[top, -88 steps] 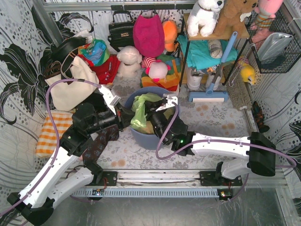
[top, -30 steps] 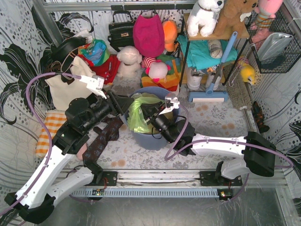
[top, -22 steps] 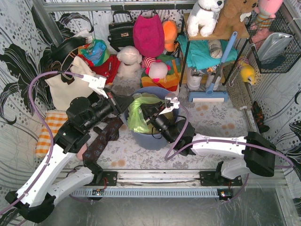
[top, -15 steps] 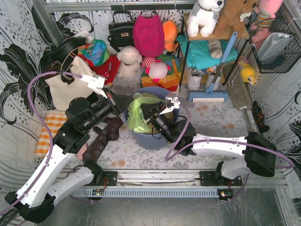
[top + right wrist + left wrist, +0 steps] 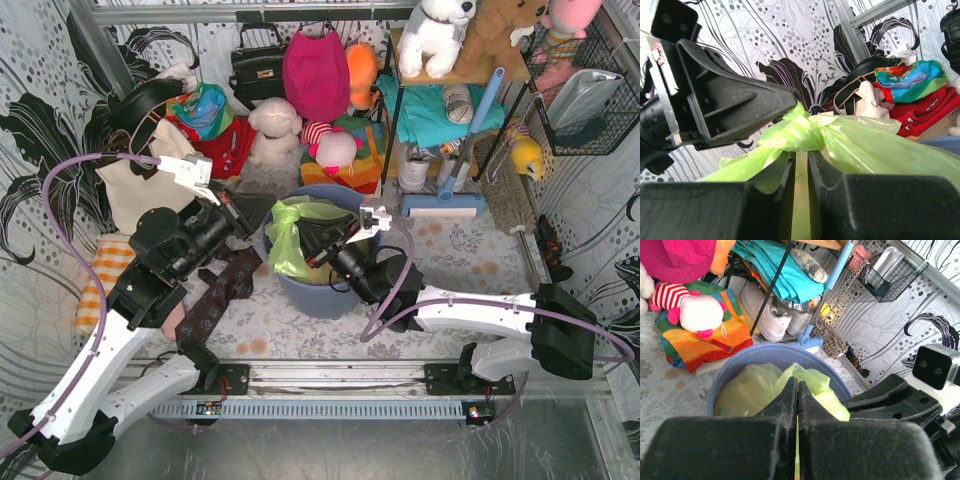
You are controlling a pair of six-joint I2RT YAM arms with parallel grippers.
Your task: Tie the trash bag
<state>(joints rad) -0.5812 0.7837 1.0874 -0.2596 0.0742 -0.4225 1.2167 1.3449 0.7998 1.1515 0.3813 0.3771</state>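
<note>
Left arm [image 5: 105,355] and right arm [image 5: 470,305] shelled in white, joints housed in black, a purple cable [image 5: 43,228] looped along each, left claw [image 5: 268,215] and right claw [image 5: 312,240] finished in black, white camera block [image 5: 190,172] mounted at each wrist

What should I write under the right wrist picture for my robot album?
Left gripper pinching the green bag at its bunched top, seen past the right gripper and its slightly parted jaws.

Both arms reach forward from their bases and angle inward, tips nearly meeting. The left tool [image 5: 796,390] is pinched tight; the right tool [image 5: 800,162] has its jaws a narrow slit apart.
</note>
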